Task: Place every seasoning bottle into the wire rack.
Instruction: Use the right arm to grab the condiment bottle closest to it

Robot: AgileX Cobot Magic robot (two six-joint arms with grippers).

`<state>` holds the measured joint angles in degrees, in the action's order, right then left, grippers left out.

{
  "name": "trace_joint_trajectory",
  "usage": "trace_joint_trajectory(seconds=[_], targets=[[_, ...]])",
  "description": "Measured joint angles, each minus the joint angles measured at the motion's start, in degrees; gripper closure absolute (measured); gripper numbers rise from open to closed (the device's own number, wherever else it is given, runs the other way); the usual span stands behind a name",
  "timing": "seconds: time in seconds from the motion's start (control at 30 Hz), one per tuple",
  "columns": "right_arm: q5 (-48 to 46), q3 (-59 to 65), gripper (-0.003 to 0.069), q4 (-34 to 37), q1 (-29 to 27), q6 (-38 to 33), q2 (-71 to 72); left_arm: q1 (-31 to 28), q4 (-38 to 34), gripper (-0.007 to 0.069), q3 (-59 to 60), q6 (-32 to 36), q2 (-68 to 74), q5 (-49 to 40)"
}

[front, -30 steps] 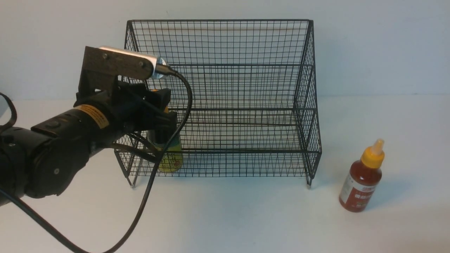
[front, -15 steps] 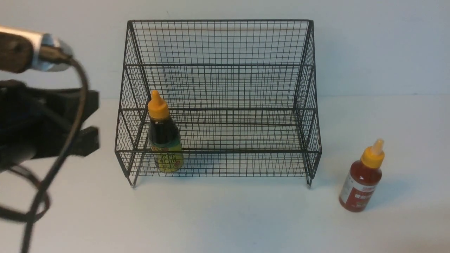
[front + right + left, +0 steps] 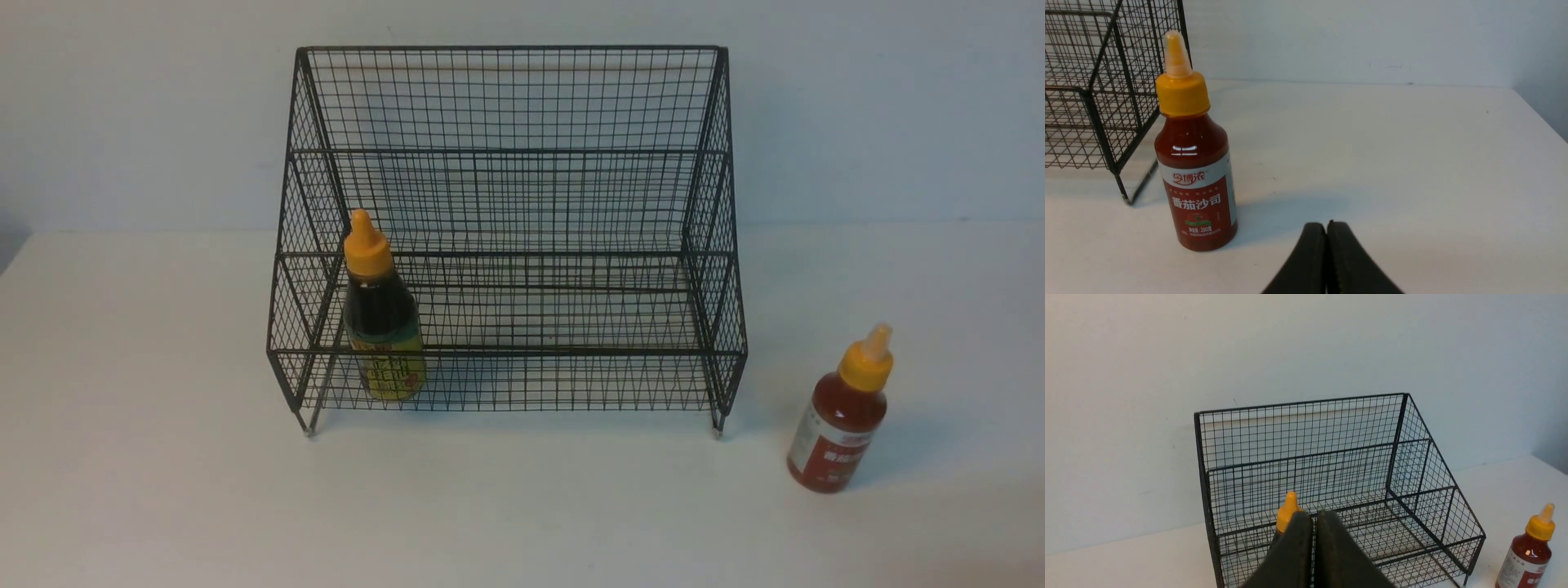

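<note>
The black wire rack (image 3: 506,98) stands at the back of the table. A dark seasoning bottle (image 3: 380,327) with an orange cap and a yellow-green label stands upright on the rack's lower tier, at its left end. The red seasoning bottle (image 3: 841,416) stands upright on the table, right of the rack (image 3: 1098,102). Neither arm shows in the front view. My left gripper (image 3: 1314,514) is shut and empty, well back from the rack (image 3: 1306,433), with the dark bottle's cap (image 3: 1287,510) showing behind its fingers. My right gripper (image 3: 1326,224) is shut and empty, beside the red bottle (image 3: 1196,179).
The white table (image 3: 522,506) runs back to a pale wall. Its right edge (image 3: 1541,114) shows in the right wrist view.
My left gripper let go of the dark bottle, which stays in the rack. The arm drew back to the left out of the front view, and its jaws closed.
</note>
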<state>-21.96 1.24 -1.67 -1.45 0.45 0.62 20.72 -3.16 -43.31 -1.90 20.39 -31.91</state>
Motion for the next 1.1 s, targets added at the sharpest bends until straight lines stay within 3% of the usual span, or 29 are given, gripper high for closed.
trace_joint_trajectory(seconds=[0.3, 0.57, 0.8, 1.1], targets=[[0.00, 0.00, 0.0673, 0.00, 0.00, 0.00, 0.00, -2.05, 2.44, 0.0629, 4.50, 1.00, -3.32, -3.30], [0.00, 0.00, 0.0673, 0.00, 0.00, 0.00, 0.00, -13.34, 1.88, 0.0629, 28.82, 5.00, -16.42, 4.25], [-0.16, -0.05, 0.0673, 0.05, 0.00, 0.00, 0.00, -16.23, 1.87, 0.0629, 44.04, 7.79, -20.96, 6.14], [-0.16, -0.05, 0.0673, 0.05, 0.00, 0.00, 0.00, -16.26, 1.81, 0.0629, 44.85, 8.13, -21.01, 12.85]])
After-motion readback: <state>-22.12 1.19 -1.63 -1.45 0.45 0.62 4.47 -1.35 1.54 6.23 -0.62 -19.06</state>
